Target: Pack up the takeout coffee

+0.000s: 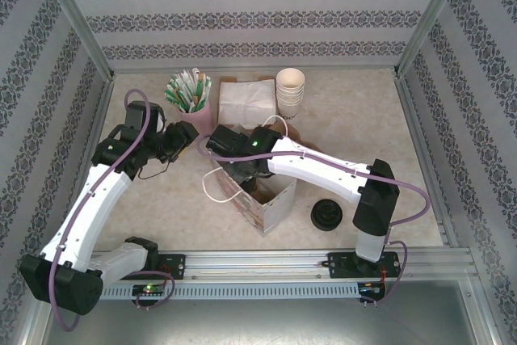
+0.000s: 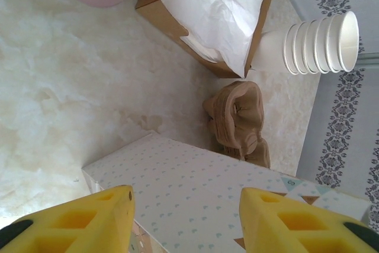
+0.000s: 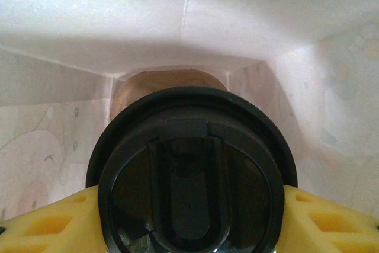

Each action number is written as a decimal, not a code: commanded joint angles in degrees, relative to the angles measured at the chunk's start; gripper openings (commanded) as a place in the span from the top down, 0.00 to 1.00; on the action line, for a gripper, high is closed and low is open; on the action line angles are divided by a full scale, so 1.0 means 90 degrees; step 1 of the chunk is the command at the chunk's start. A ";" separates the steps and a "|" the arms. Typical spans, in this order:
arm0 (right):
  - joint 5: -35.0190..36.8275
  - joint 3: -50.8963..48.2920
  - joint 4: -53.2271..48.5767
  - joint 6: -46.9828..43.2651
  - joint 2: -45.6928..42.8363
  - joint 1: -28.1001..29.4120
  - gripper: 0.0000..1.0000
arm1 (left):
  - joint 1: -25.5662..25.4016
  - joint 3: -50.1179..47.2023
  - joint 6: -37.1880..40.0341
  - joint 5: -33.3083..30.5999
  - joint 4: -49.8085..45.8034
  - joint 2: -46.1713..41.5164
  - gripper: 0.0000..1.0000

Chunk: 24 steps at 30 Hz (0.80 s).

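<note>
Tabletop in cream marble pattern (image 1: 355, 119) lay under everything, walled by striped panels. At its middle stood a white paper gift bag with pastel print and white cord handles (image 1: 273, 204), its mouth open upward. Behind it, along the far edge, sat a brown cardboard tray of white napkins (image 1: 242, 98). A nested stack of lidless cream paper cups (image 1: 290, 90) stood to the tray's right and a pink tumbler of green-and-white sachets (image 1: 192, 107) to its left. A small pile of brown moulded-pulp cup carriers lay between the tray and the bag, and loose black lids (image 1: 326, 214) rested just right of the bag. The right gripper (image 3: 189, 223) reached down inside the bag, its yellow fingers (image 3: 47, 226) pressed against both sides of the takeout coffee (image 3: 189, 164), whose round black plastic lid faced the wrist camera. Whether the cup's base touched the bag's floor could not be told. The left gripper (image 2: 186, 220) hung over the bag's outer side, jaws spread wide and empty.
</note>
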 commanded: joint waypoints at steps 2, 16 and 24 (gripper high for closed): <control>0.0431 0.0355 -0.0576 -0.0095 0.0161 0.0040 0.48 | 0.0051 0.0241 0.0182 0.0106 -0.0283 -0.0009 0.49; 0.0090 -0.0059 -0.0394 0.0029 0.0457 0.0070 0.48 | 0.0052 0.0327 0.0218 0.0339 -0.0342 0.0016 0.49; -0.0328 -0.0457 -0.0338 0.0125 0.0628 0.0086 0.49 | 0.0050 0.0398 0.0241 0.0375 -0.0386 -0.0002 0.48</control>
